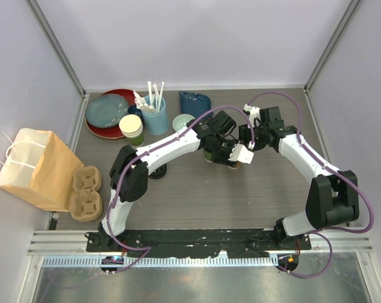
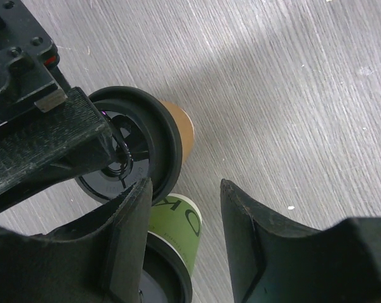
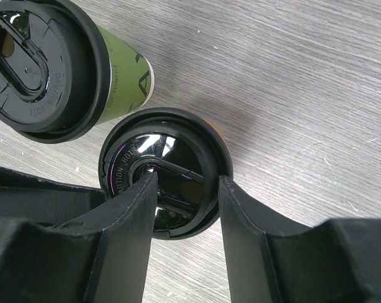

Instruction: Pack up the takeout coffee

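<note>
Two lidded cups, the green cup (image 3: 124,79) and the brown cup (image 3: 177,151), stand side by side mid-worktop (image 1: 196,202); the right gripper (image 3: 187,178) hangs parted over the brown lid, gripping nothing; the left gripper (image 2: 185,189) gapes beside the green cup; grey wood-grain surface, pale walls (image 1: 190,44), one paper bag (image 1: 35,167) at the left.

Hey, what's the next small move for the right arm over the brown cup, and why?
Probably nudge the right gripper slightly toward the green cup before lowering. Its open fingers hang off-centre over the lid of the brown cup: one tip over its middle, the other at its rim, so they'd likely land on it.
</note>
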You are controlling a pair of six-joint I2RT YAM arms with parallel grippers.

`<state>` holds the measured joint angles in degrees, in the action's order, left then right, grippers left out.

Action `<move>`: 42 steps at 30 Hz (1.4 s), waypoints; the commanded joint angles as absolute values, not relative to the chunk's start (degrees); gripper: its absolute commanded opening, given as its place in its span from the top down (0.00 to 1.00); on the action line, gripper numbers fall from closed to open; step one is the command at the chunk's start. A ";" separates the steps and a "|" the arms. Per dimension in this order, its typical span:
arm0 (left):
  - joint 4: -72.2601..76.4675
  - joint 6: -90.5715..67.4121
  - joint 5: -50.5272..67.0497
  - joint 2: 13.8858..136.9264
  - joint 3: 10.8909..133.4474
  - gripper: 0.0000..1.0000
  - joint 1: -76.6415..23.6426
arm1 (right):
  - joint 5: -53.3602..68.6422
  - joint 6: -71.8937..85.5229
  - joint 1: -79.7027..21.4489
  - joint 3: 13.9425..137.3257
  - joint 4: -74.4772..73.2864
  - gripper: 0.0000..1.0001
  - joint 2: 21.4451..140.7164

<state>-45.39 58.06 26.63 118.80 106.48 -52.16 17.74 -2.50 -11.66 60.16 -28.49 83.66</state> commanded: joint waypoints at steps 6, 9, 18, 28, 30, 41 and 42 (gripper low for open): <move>-42.28 59.68 26.63 119.79 104.77 0.50 -52.47 | 18.90 -2.81 -11.69 60.65 -28.21 0.53 84.72; -41.58 59.24 26.63 120.15 104.15 0.51 -52.38 | 18.90 -2.64 -11.69 60.56 -28.21 0.55 84.90; -40.08 59.06 26.89 119.18 97.57 0.71 -52.47 | 18.63 -0.18 -11.34 57.22 -25.84 0.63 83.85; -35.07 58.80 24.26 118.92 91.94 0.78 -52.38 | 18.19 2.11 -10.90 55.37 -24.17 0.71 83.58; -34.89 58.71 24.34 118.92 91.32 0.78 -52.38 | 18.02 2.20 -10.64 55.02 -23.99 0.71 83.32; -40.16 47.39 24.70 117.69 105.79 0.70 -52.30 | 17.58 1.94 -10.72 57.57 -24.43 0.71 82.00; -40.51 46.42 24.35 117.69 107.04 0.68 -52.29 | 17.23 1.85 -10.64 57.74 -24.78 0.71 81.83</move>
<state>-36.29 52.75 24.53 117.21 100.25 -52.10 17.98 1.37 -10.37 56.69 -22.31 82.91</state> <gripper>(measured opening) 0.291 0.291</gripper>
